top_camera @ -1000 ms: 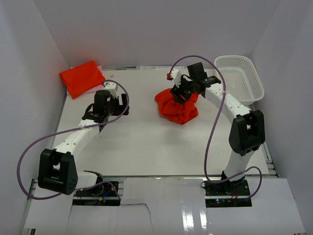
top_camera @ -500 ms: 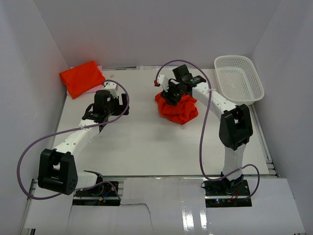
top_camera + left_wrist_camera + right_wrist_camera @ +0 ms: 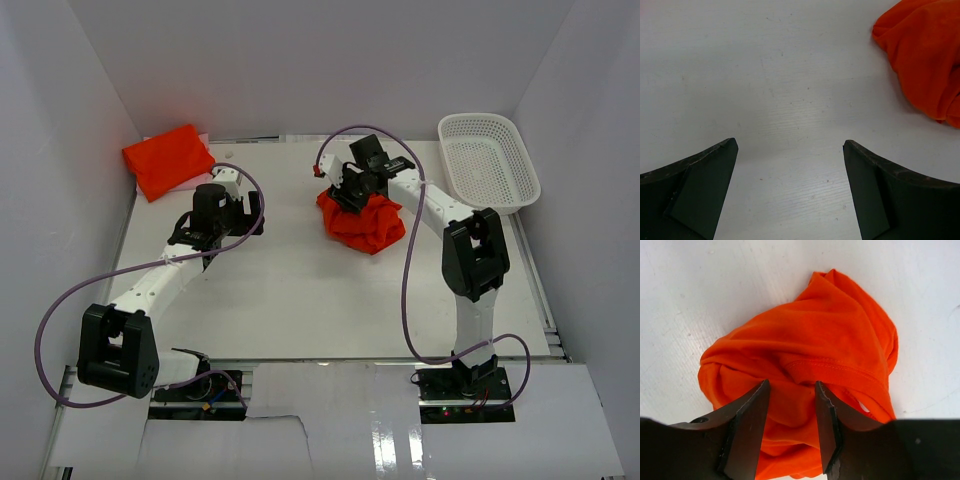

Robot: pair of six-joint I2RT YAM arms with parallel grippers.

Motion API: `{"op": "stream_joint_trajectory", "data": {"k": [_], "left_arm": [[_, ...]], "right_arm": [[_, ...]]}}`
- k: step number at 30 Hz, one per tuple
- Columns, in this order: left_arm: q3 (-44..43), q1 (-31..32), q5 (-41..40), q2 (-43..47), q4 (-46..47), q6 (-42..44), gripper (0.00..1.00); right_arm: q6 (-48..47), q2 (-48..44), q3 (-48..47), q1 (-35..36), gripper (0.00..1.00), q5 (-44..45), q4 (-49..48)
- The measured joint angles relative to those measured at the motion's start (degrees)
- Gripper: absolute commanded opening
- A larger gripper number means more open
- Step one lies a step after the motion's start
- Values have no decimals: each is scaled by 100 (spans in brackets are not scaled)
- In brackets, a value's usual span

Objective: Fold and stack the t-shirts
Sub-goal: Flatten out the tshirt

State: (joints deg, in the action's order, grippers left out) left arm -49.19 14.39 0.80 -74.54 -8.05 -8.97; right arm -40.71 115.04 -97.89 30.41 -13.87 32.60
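A crumpled orange-red t-shirt (image 3: 366,226) lies in a heap right of the table's middle. My right gripper (image 3: 345,196) is above the heap's upper left. In the right wrist view this gripper (image 3: 792,385) is open, its jaws part-way in and above a bunched fold of the t-shirt (image 3: 805,340). A second t-shirt (image 3: 168,160) lies folded at the back left corner. My left gripper (image 3: 252,222) hovers wide open over bare table, left of the heap. The left wrist view has that gripper (image 3: 790,145) empty, with the heap's edge (image 3: 925,55) at top right.
A white mesh basket (image 3: 480,119) sits at the back right, tilted against the wall. White walls close in the table on three sides. Purple cables loop from both arms.
My right gripper has shifted left and down towards the heap's upper left, and its jaws have narrowed above the fabric. The left arm has not moved.
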Motion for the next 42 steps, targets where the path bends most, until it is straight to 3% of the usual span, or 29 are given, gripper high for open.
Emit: {"op": "stream_joint_trajectory", "data": {"k": [21,22,24,34,42], "left_arm": [[0,42,0,0,35,20,98],[0,44,0,0,35,20,98],[0,44,0,0,35,20,98],[0,96,-7,0,35,24,98],[-2,616,120,0,114,260,98]], "right_arm": [[142,407,63,42,43,120,-413],[118,407,114,44,36,155,-433],[52,407,203,50,8,223,-496],[295,352,-66,74,8,79,-181],[682,-317,-1259,74,8,-247,540]]}}
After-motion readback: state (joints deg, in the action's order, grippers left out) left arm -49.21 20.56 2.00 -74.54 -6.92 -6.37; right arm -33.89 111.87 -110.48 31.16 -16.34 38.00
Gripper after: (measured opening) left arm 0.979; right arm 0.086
